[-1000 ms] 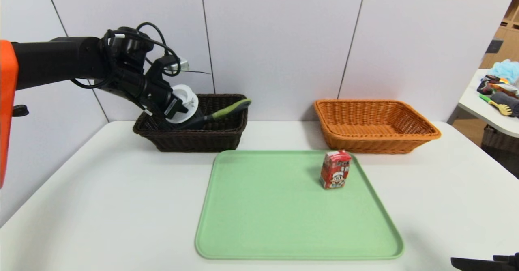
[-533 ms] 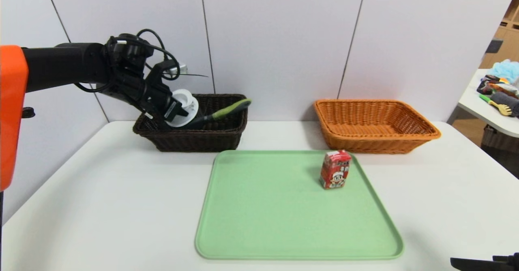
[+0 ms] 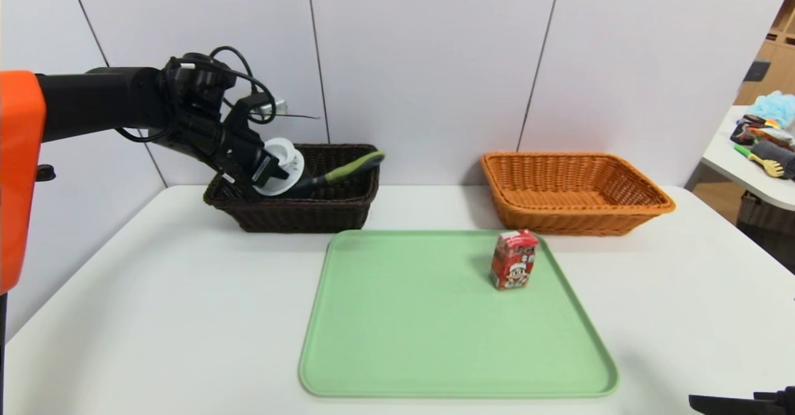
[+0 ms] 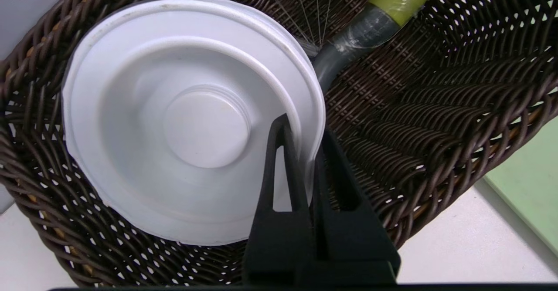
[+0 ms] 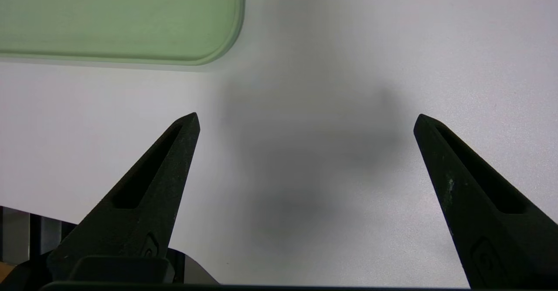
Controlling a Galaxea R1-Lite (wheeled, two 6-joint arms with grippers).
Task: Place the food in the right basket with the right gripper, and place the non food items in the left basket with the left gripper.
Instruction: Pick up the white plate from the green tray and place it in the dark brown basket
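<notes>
1. the left gripper [image 4: 305, 160] is at the dark brown basket [image 3: 304, 216], which stands at the back of the white table [image 3: 155, 278], on the left side.
2. its two fingers are pinching the rim of the white plastic disc [image 4: 205, 125]; one finger is on the inner face of the disc and the other is behind the rim.
3. the disc is tilted, and it is in the left part of the dark brown basket, as the head view shows it.
4. the brush [image 3: 354, 168] lies also in this basket, beside the disc; its olive-green and black handle leans up over the right rim.
5. the red drink carton [image 3: 514, 259] stands upright on the green tray [image 3: 459, 322], near the far right corner of the tray. there is a cartoon face on its front.
6. the orange-tan basket [image 3: 577, 216] is on the table behind the tray, toward the right, and it is well apart from the dark brown basket.
7. the right gripper [image 5: 307, 123] is parked over the table, near the close right corner of the tray. its two fingers are spread wide, with only the table surface seen between them.
</notes>
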